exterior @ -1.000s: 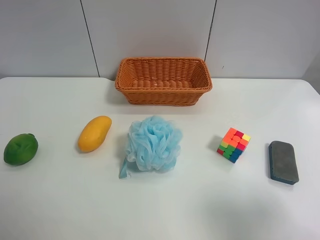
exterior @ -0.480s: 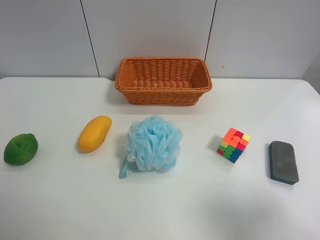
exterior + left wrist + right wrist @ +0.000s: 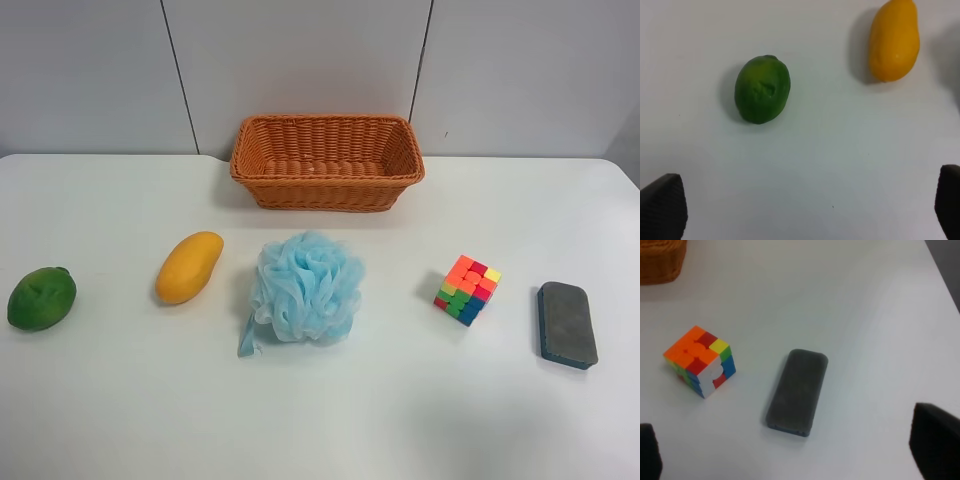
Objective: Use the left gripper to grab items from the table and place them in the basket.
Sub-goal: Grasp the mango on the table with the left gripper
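- Starting stage, I judge: basket at the worktop's far edge holds nothing.
- Left end effector hovers, fingers apart and empty, above green fruit and mango, toward the worktop's side edge.
- Next: descend, centre on one fruit, close.
- No brand or writing readable.
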You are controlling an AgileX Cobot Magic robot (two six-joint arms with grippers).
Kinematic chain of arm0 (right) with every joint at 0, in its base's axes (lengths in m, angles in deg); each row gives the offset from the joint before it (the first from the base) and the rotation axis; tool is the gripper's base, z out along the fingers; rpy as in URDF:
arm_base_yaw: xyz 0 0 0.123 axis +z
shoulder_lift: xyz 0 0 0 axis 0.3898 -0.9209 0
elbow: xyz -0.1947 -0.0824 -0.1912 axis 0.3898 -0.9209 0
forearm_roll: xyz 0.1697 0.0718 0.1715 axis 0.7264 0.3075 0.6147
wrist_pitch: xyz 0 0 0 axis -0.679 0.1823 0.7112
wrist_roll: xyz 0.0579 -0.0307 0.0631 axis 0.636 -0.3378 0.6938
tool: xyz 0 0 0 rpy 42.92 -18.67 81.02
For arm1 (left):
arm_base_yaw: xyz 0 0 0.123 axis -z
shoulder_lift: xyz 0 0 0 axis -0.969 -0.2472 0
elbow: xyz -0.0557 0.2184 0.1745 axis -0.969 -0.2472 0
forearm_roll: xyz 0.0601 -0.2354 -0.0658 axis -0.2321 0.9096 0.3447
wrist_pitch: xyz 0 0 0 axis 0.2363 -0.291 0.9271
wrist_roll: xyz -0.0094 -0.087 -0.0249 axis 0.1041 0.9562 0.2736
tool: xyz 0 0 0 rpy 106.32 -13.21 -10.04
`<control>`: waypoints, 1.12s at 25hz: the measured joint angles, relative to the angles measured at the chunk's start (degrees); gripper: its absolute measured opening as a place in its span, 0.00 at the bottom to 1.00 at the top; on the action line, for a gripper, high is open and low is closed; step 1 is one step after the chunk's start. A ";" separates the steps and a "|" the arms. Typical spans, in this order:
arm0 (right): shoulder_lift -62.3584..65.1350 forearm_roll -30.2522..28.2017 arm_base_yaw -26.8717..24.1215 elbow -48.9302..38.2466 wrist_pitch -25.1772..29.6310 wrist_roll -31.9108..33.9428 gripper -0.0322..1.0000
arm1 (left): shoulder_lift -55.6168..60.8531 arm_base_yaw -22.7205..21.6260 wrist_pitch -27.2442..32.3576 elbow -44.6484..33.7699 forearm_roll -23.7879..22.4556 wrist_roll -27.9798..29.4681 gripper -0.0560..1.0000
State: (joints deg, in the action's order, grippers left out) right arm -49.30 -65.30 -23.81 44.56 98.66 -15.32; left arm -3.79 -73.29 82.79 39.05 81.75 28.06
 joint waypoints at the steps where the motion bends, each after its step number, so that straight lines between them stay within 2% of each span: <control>1: 0.00 0.00 0.00 0.00 0.00 0.00 0.99 | -3.13 0.00 0.00 1.71 0.00 0.00 0.99; 9: 0.00 0.00 0.00 0.00 0.00 0.00 0.99 | -29.94 0.92 -2.01 14.54 1.23 -0.06 0.99; 12: 0.00 0.00 0.00 0.00 0.00 0.00 0.99 | -37.39 5.02 -4.01 18.28 0.88 0.78 0.99; 17: 0.00 0.00 0.00 0.00 0.00 0.00 0.99 | -48.79 13.58 -7.59 23.97 -1.12 6.84 0.99; 20: 0.00 0.00 0.00 0.00 0.00 0.00 0.99 | -55.44 17.05 -9.28 26.58 -1.35 9.60 0.99; 23: 0.00 0.00 0.00 0.00 0.00 0.00 0.99 | -61.65 18.99 -10.30 28.81 -1.29 11.17 0.99; 28: 0.00 0.00 0.00 0.00 0.00 0.00 0.99 | -69.57 19.47 -12.73 30.28 -0.46 11.78 0.99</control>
State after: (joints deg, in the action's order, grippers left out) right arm -49.30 -65.30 -23.81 44.56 98.66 -15.32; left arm -73.36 -53.82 70.07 69.33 81.29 39.83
